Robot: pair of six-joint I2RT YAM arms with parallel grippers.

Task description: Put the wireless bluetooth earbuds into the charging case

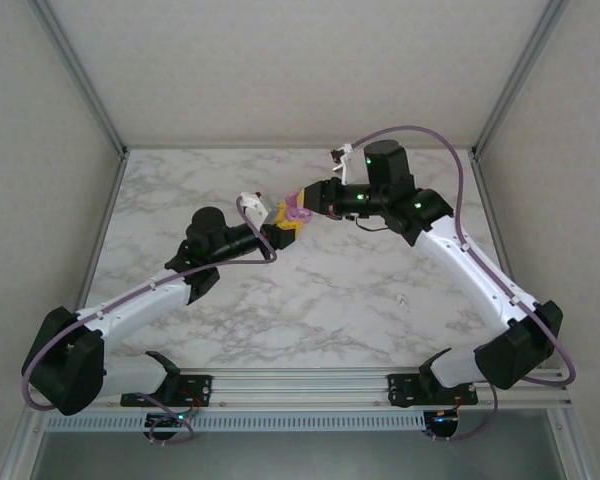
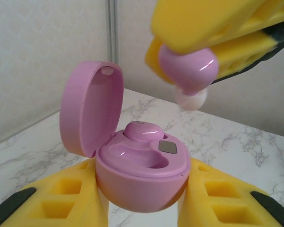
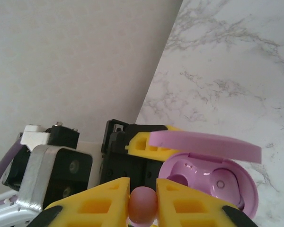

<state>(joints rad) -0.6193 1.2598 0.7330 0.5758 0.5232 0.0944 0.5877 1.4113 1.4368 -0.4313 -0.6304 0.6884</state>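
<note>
**Enclosure and work surface.** A white marble-patterned counter [image 1: 310, 300] with grey veining is seen from above. It is enclosed on three sides by pale, finely textured panels: a back panel [image 1: 300, 60], a left panel [image 1: 30, 200] and a right panel [image 1: 580, 200]. A left frame post [image 1: 80, 75] and a right frame post [image 1: 518, 75], both aluminium, rise from the rear corners. An aluminium rail [image 1: 300, 385] spans the counter's near edge. Lighting is even and diffuse, and shadows on the counter are soft. In the left wrist view a grey vertical post [image 2: 112, 42] divides two panels above the veined surface. In the right wrist view a panel meets the counter along a straight seam.
</note>
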